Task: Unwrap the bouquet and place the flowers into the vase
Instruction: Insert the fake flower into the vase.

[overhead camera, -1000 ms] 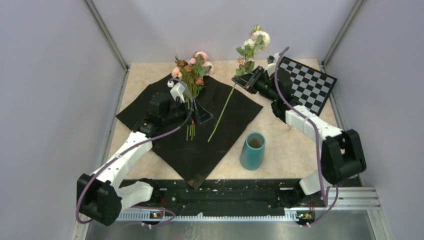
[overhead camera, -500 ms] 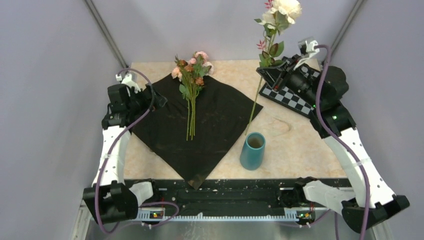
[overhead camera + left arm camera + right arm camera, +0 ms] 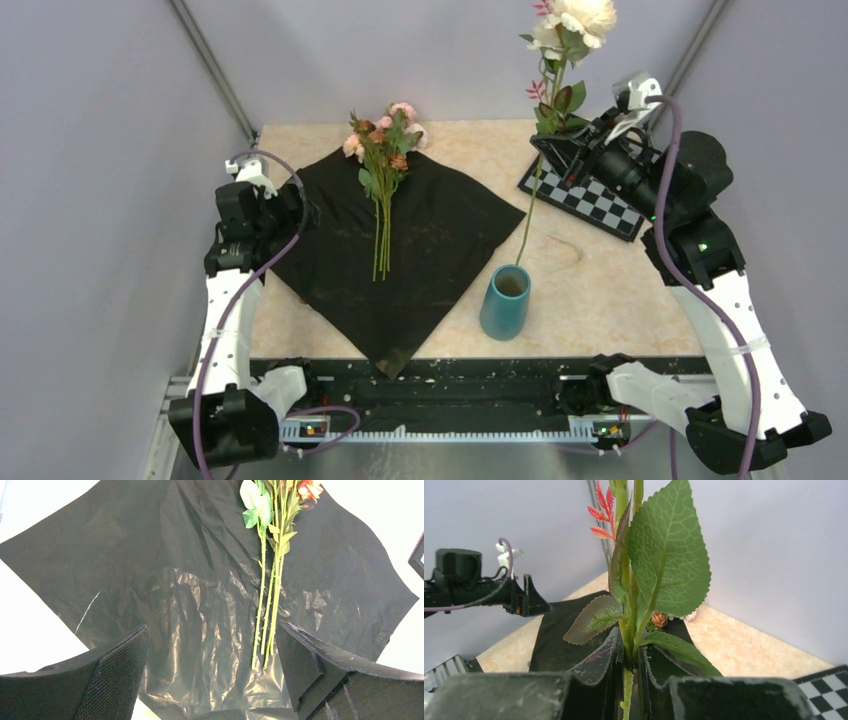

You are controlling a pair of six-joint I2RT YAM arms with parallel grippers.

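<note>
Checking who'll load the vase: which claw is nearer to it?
Right. The right claw holds a rose stem above the vase; the left claw sits open far left by the black paper.

one vase (image 3: pixel 504 305), one black paper sheet (image 3: pixel 440 240), one checkerboard (image 3: pixel 592 200), one raised rose stem (image 3: pixel 580 17), one flower bunch (image 3: pixel 383 165)

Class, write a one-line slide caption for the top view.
Right gripper holds a cream rose over the vase; other flowers lie on black paper.

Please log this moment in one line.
right hand: shut on rose, stem tip near vase | left hand: open, empty | flowers: on paper
</note>
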